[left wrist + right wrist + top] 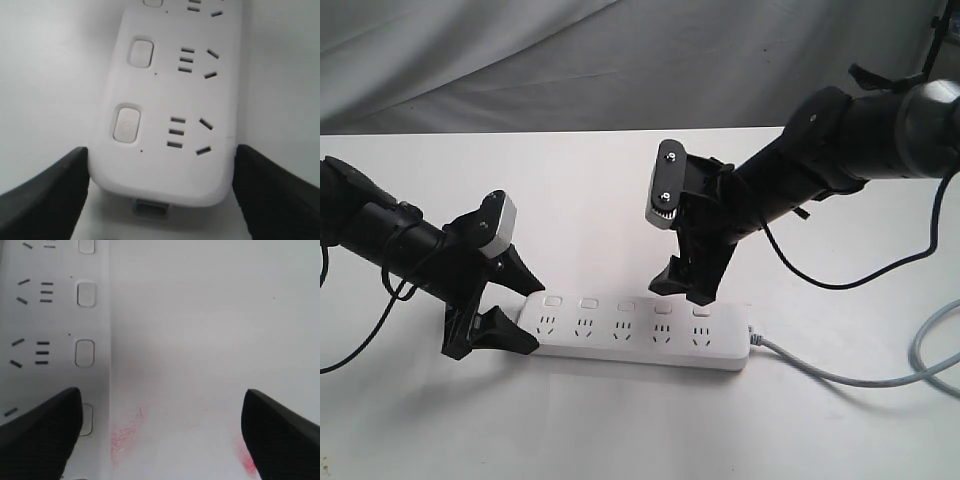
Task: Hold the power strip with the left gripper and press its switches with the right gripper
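The white power strip lies flat on the table, its row of switches along the far edge. My left gripper straddles the strip's left end. In the left wrist view the left gripper has one black jaw against each long side of the power strip, shut on it. My right gripper hangs open over the right end. One of its fingers overlaps a switch; whether it touches I cannot tell. The right gripper holds nothing.
A grey cable leaves the strip's right end and curls off to the right. Red smudges mark the white table beside the strip. Grey cloth hangs behind the table. Loose black cables trail from the right arm.
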`<control>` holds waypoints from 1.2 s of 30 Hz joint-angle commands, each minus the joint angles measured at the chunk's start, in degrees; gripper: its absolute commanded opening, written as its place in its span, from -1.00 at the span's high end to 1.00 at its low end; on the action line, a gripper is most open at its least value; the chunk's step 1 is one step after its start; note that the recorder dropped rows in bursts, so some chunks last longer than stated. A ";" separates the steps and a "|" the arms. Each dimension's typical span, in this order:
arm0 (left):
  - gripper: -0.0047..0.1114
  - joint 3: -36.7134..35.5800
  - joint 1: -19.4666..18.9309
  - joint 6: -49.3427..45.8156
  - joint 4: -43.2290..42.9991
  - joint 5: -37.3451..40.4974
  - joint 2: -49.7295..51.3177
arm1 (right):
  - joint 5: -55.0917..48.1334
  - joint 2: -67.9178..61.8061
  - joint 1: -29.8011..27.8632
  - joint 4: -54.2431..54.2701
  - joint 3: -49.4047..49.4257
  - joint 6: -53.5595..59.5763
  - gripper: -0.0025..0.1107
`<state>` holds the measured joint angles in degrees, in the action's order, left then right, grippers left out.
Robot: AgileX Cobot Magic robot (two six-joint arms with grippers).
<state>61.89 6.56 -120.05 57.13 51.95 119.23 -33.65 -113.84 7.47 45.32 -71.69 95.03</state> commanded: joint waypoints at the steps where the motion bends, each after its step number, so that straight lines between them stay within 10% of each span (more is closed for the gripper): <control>1: -0.04 -0.28 0.40 0.14 -1.89 -3.10 1.51 | 1.12 -1.33 -0.17 0.60 0.31 1.12 -0.44; 36: -0.04 -0.28 0.40 0.14 -1.89 -3.10 1.51 | -0.14 -4.54 -0.05 -2.91 0.31 1.91 -0.44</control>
<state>61.89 6.56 -120.05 57.13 51.95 119.23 -32.79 -117.49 7.47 45.02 -71.75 96.23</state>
